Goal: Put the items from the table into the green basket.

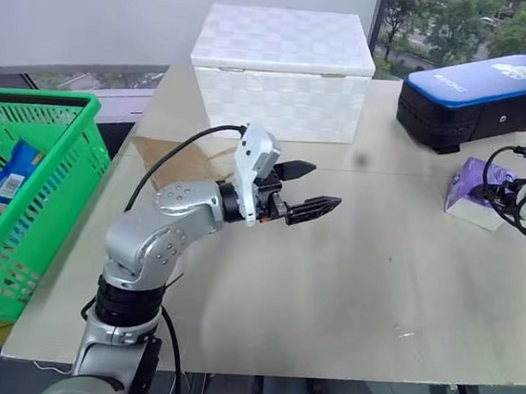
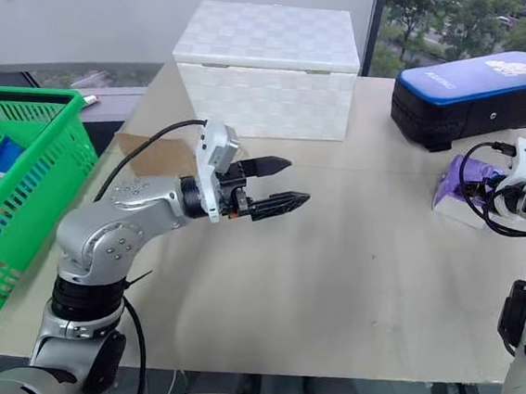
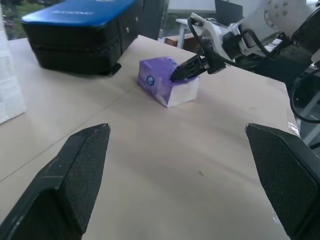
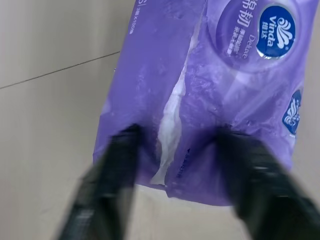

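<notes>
On the table (image 1: 347,289), near the blue-topped case (image 1: 482,97), our right gripper (image 3: 182,74) pinches the purple tissue pack (image 3: 162,82), while our left gripper (image 1: 306,190) hovers spread wide and empty.

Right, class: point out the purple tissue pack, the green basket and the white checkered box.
purple tissue pack (image 3: 159,76): left wrist view, its purple top face.
green basket (image 1: 53,99): left eye view, its thick far rim.
white checkered box (image 2: 270,32): right eye view, middle of its lid.
</notes>
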